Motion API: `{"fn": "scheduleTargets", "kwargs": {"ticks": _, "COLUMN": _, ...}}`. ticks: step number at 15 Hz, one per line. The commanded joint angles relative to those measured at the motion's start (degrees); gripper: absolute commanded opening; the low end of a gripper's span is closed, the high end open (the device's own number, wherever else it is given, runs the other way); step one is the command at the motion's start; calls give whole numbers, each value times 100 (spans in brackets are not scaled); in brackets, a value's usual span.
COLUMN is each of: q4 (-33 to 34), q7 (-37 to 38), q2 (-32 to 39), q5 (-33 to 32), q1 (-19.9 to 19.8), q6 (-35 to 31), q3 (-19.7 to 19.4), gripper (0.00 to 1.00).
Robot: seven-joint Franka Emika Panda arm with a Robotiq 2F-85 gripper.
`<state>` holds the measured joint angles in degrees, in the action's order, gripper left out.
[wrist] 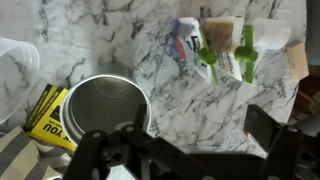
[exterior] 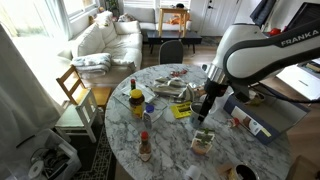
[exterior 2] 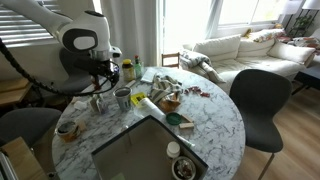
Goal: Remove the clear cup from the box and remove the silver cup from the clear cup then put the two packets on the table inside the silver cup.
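Kim: End effector (wrist: 185, 138) nearest the lens, spread wide, holding nothing. Silver cup (wrist: 110, 108) upright on the table (wrist: 130, 30), at 10 o'clock from the end effector, out of the box (exterior 2: 150, 150).
Raj: Clear cup (wrist: 12, 65)?
Kim: Likely the pale shape at 9 o'clock of the silver cup, cut off by the frame edge.
Raj: Packets (wrist: 195, 45)?
Kim: Flat on the table, 1 o'clock of the silver cup, side by side. Yellow packet (wrist: 48, 115) against the cup at 8 o'clock.
Raj: Handling?
Kim: Probably light, soft, crinkly. Hard to pinch lying flat, so best taken across a narrow end. Silver cup rigid, light, easy to tip.
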<state>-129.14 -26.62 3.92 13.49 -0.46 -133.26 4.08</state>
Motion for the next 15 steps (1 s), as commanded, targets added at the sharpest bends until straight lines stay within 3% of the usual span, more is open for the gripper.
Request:
{"fn": "scheduleTargets", "kwargs": {"ticks": 1, "q4": 12, "q7": -170, "q2": 33, "q5": 49, "q1": 42, "q6": 140, "q3": -21, "gripper": 100}}
{"fn": "scheduleTargets", "kwargs": {"ticks": 9, "q4": -36, "q7": -767, "q2": 214, "q5": -63, "q1": 69, "q6": 434, "q3": 20, "gripper": 99}}
{"fn": "scheduleTargets", "kwargs": {"ticks": 11, "q4": -38, "q7": -838, "q2": 276, "q5": -134, "q1": 71, "q6": 547, "q3": 21, "gripper": 93}}
{"fn": "scheduleTargets", "kwargs": {"ticks": 15, "q4": -35, "q7": -970, "q2": 389, "q5": -151, "q1": 70, "q6": 510, "q3": 36, "gripper": 59}}
